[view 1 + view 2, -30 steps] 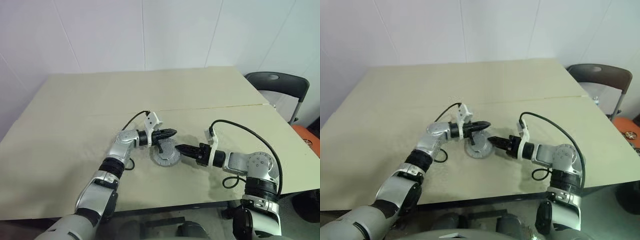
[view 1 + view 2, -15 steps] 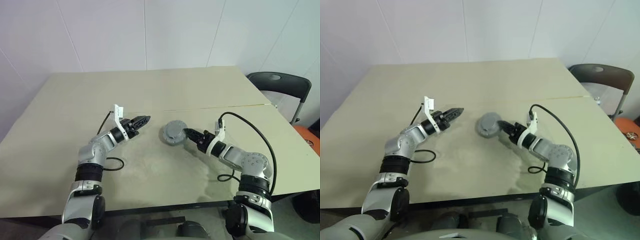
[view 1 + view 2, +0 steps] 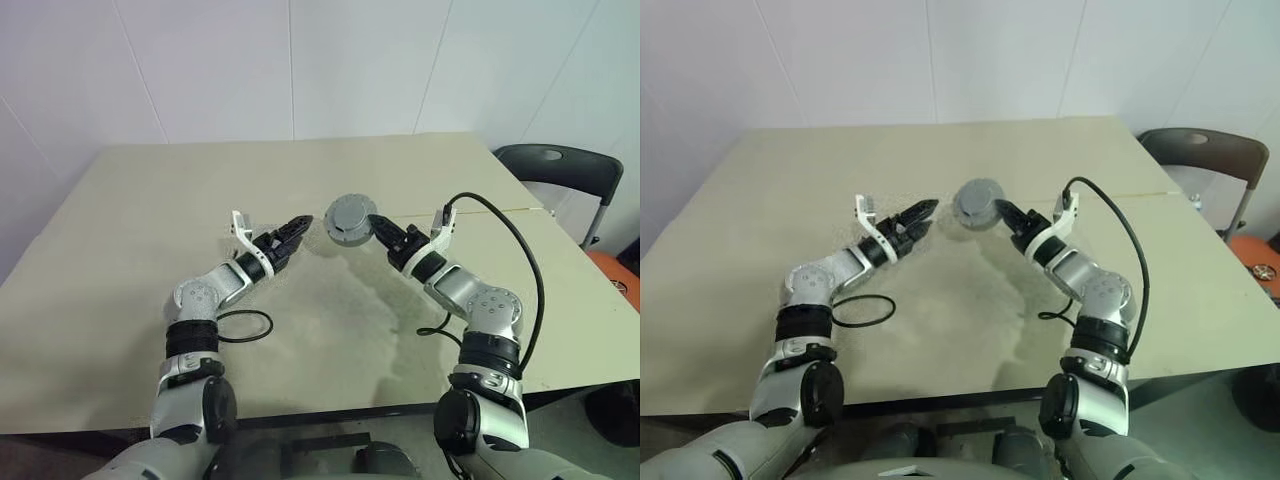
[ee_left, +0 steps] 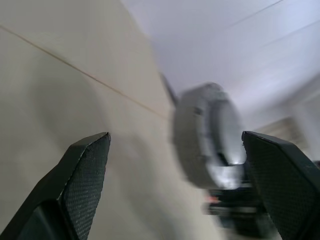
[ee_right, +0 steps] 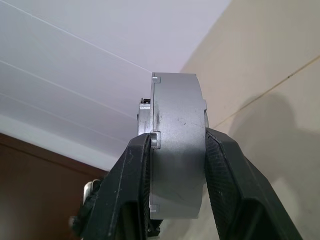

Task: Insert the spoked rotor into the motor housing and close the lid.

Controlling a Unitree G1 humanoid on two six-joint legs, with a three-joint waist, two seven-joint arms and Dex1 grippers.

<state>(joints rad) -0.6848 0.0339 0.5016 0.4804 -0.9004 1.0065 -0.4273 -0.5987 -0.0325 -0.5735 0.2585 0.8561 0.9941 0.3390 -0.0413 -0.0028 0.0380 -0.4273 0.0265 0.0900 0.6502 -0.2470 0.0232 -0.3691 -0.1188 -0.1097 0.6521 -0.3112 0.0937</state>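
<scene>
Two arms are reaching over the tan table (image 3: 130, 230) in the head views. The right gripper (image 3: 374, 227) is pinching the motor housing (image 3: 349, 217) by its edge and holding it up off the tabletop, its flat grey face turned toward the camera. The left gripper (image 3: 296, 229) is hanging just beside the housing, apart from it, its fingers spread and gripping nothing. A black cable (image 3: 240, 325) is lying looped on the table by the left arm, and a dark chair (image 3: 556, 170) is standing past the table's far right corner.

In the left wrist view, the two black fingers (image 4: 82, 175) are standing wide apart, and the housing (image 4: 207, 135) is showing blurred between them, seen edge-on above the table with the other gripper clamped on it from below.

In the right wrist view, the fingers (image 5: 132, 185) are pressing on both flat sides of the housing (image 5: 177, 150), whose silver rim is facing the camera, with the white wall (image 5: 100, 45) behind it.
</scene>
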